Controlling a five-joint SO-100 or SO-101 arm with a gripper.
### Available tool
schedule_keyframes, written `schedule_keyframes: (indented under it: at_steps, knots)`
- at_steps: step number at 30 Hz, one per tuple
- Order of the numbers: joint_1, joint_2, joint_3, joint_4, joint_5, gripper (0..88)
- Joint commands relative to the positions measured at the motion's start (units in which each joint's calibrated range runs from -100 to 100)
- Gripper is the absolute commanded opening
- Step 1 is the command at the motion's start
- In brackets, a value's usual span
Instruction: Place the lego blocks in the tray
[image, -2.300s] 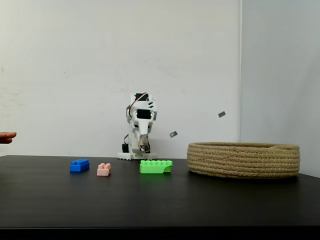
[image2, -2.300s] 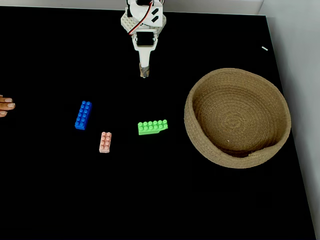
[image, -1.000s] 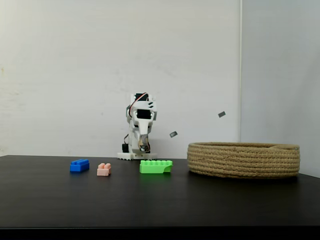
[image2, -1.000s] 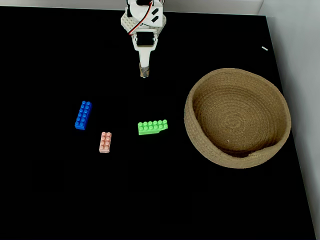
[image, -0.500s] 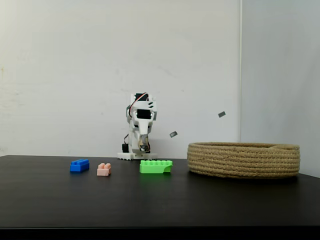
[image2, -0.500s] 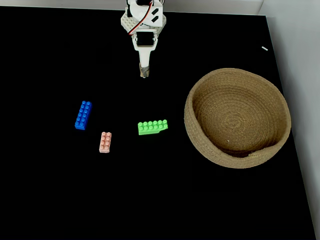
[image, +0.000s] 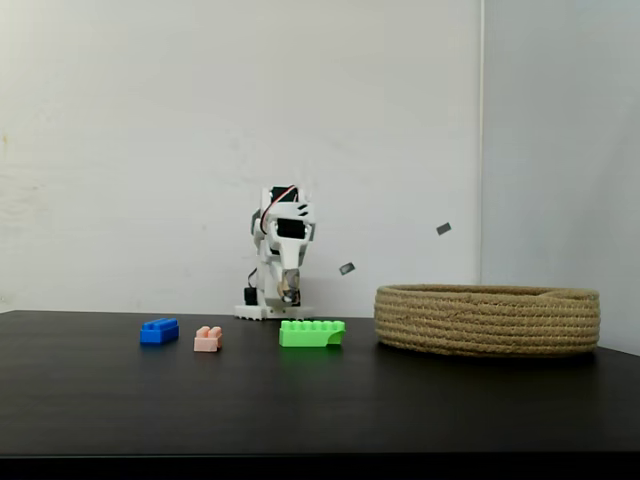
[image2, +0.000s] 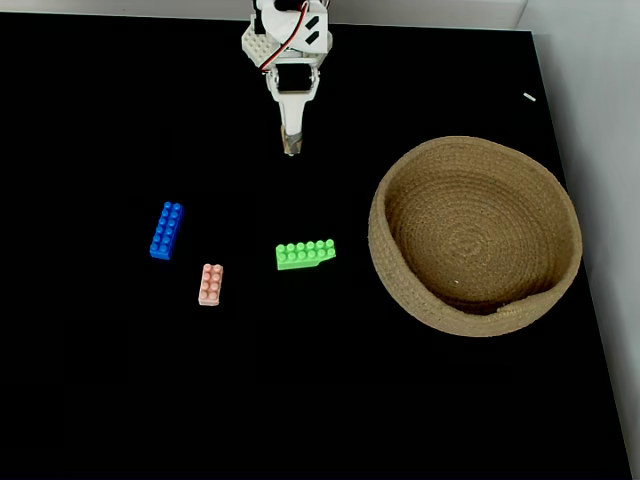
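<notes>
Three lego blocks lie apart on the black table: a blue one (image2: 166, 229) (image: 159, 331) to the left, a pale pink one (image2: 210, 284) (image: 208, 339) beside it, and a longer green one (image2: 305, 254) (image: 311, 333) nearer the tray. The tray (image2: 474, 234) (image: 487, 319), a wide coiled tan rope basket, sits to the right with nothing in it. My gripper (image2: 291, 148) (image: 288, 296) hangs folded close to the white arm base at the table's back, fingers together, well behind the blocks and holding nothing.
The white arm base (image2: 287, 35) stands at the table's far edge against a white wall. A small pale scrap (image2: 529, 97) lies near the back right corner. The table's right edge runs just past the tray.
A hand at the left edge withdrew from view. The arm has shifted very slightly; the blocks and tray have not moved.
</notes>
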Motion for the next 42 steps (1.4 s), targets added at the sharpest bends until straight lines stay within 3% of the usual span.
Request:
schedule_keyframes:
  at_steps: [1,5,10,30,42]
  knots:
    - [-1.6,-0.4,1.4,-3.4,0.4,0.3]
    - [-1.8,4.1,0.4,-6.2,-1.7,0.3]
    - [-1.1,27.3,-12.1,-10.8,-4.6,2.5]
    - [1.3,84.3,-56.5,-12.7,-7.4,15.1]
    - [0.3,95.8,-74.7,-10.2,-8.6,25.4]
